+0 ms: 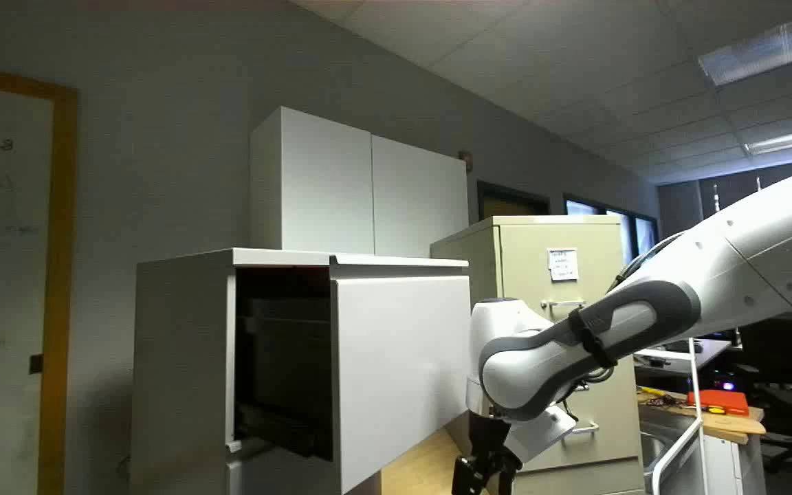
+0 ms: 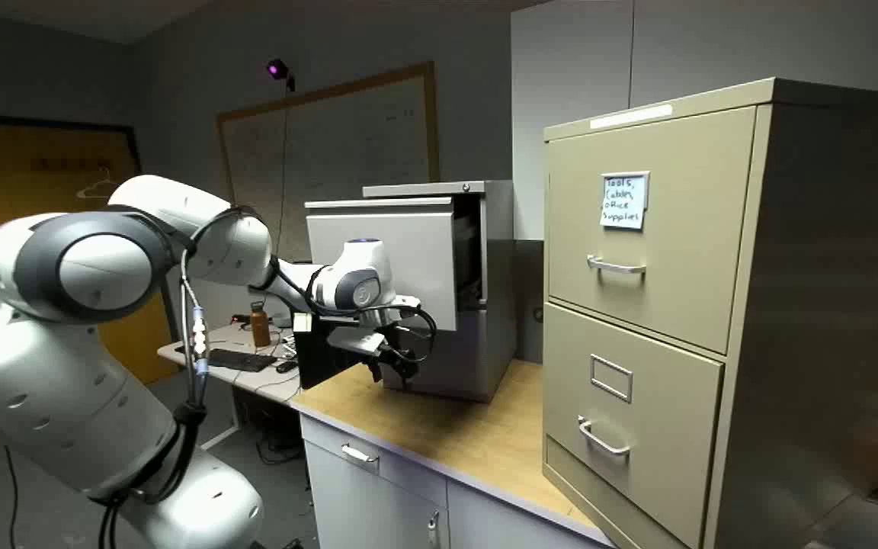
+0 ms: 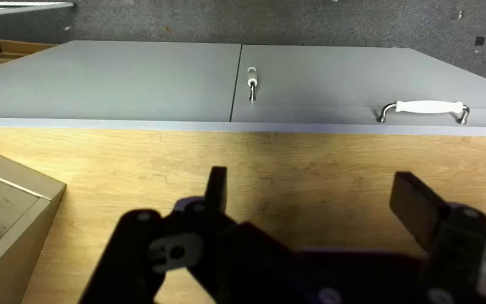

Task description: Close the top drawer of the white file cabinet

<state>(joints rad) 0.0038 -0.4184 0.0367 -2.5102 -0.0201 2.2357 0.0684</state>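
Gray wall (image 2: 469, 137) backs a wooden tabletop (image 2: 439, 427) that carries the white file cabinet (image 2: 500, 313). Its top drawer (image 1: 403, 357) is pulled out in both exterior views, and the inside is too dark to tell what it holds. Near the file cabinet stands a beige cabinet (image 2: 683, 244) with its drawers (image 2: 652, 412) shut and a handwritten label (image 2: 623, 202) reading tools, cables, office supplies. Reaching across is a robot arm (image 2: 58, 396), its gripper (image 3: 310, 181) pointing down close to the top drawer; I cannot tell whether they touch. From the wrist view, the jaws are apart, with tabletop wood showing between the tips and gray doors (image 3: 154, 84) below its edge. A desk (image 2: 218, 338) in an exterior view holds a brown bottle (image 2: 259, 326) and a keyboard (image 2: 237, 360); in an exterior view appear a red case (image 1: 719, 401) and a black chair (image 1: 781, 354).
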